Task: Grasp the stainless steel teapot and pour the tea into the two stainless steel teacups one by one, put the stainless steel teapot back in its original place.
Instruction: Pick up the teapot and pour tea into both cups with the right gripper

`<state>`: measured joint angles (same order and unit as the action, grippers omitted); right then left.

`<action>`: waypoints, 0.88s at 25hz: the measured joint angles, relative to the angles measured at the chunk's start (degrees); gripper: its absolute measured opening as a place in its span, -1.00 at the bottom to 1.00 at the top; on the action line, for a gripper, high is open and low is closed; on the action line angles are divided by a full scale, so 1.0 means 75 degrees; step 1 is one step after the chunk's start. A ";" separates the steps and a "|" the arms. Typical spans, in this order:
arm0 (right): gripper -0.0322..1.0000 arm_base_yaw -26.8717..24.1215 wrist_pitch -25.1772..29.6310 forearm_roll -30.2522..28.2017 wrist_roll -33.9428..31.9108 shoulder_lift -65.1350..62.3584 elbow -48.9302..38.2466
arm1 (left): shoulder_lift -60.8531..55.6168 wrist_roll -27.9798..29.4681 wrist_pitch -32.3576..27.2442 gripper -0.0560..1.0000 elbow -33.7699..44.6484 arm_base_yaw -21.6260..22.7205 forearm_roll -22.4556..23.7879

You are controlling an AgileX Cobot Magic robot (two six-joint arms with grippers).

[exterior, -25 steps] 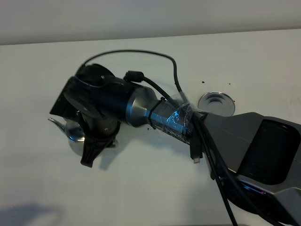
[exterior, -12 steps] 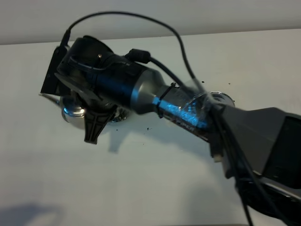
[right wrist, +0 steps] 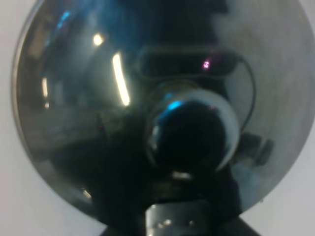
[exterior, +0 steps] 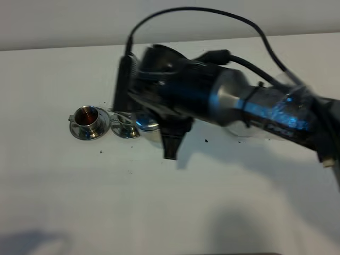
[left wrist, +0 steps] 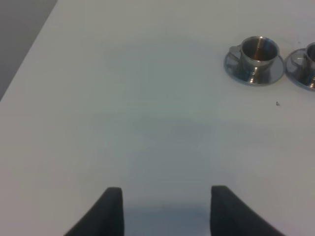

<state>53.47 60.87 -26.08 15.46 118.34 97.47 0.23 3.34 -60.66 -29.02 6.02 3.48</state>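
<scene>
Right arm [exterior: 228,101]: glossy black housing, brushed silver metal cylinder, then a shiny wrapped black segment with blue glints. Thin black cable [exterior: 186,8] arcs over it. Left gripper [left wrist: 166,189]: two matte black wedge-shaped fingers.

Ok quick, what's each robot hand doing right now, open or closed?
Left hand: open, holding nothing.
Right hand: closed, holding the stainless steel teapot.

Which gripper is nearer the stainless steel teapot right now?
Right. The right gripper is shut on the stainless steel teapot; the left gripper hangs open over the table, well apart from it.
</scene>
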 joint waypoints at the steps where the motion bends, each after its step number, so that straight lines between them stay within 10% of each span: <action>1: -0.59 -0.0066 -0.0346 -0.0170 0.0000 -0.0028 -0.0234 | 0.0000 0.0007 0.0000 -0.07 0.0000 0.0000 0.0000; 9: -0.59 -0.0391 -0.2173 -0.1893 0.0000 0.0234 -0.1023 | 0.0000 -0.0018 0.0000 -0.07 0.0000 0.0000 0.0000; 22: -0.59 -0.0391 -0.2412 -0.4566 -0.0421 0.1003 -0.1032 | 0.0000 -0.0011 0.0000 -0.07 0.0000 0.0000 0.0000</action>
<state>50.53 42.78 -60.33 12.30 125.87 89.73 0.23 3.25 -60.66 -29.02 6.02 3.48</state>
